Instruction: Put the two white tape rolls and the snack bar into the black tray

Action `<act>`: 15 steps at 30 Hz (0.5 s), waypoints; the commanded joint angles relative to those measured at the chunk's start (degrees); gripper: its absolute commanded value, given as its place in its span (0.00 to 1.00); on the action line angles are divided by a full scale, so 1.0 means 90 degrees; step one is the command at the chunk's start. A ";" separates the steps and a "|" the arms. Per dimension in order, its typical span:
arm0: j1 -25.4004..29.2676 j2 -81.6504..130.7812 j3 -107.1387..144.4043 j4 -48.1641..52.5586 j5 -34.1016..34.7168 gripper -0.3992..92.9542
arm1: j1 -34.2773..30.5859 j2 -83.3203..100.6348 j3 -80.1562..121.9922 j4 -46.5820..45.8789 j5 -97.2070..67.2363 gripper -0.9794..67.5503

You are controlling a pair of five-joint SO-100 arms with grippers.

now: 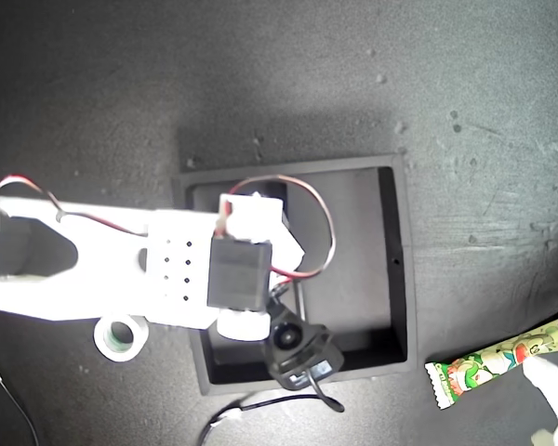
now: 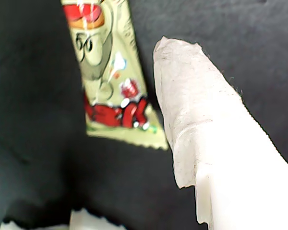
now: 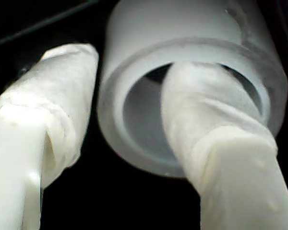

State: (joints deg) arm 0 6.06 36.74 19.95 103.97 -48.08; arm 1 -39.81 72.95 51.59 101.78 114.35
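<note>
Over the black tray (image 1: 395, 269), my second gripper (image 3: 129, 129) pinching the plain white tape roll (image 3: 192, 86) through its hole, ready for release; my first gripper (image 2: 134, 191) parted beside the snack bar (image 2: 110, 81), near the exterior view's lower right; green-cored roll (image 1: 121, 336) outside the tray.

Looks like a hobby robotics bench: dark, speckled, scuffed counter (image 1: 484, 111), white 3D-printed arm (image 1: 102, 265) with exposed servo (image 1: 237, 274) and loose red wiring (image 1: 321, 223). Nothing beyond the counter shows, so room type can't be told.
</note>
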 commanded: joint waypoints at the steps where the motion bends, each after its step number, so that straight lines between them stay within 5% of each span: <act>1: 0.0059 0.0869 0.0293 0.0117 -0.0156 0.16 | -0.0088 0.0137 0.0488 -0.0322 0.0039 0.49; 15: 0.0322 0.4844 0.2061 0.0117 -0.0625 0.16 | 0.0068 0.0215 0.2861 -0.2549 0.0078 0.52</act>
State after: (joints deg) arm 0 8.00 70.58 36.83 103.97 -51.86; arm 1 -39.90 72.86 74.71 83.23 114.79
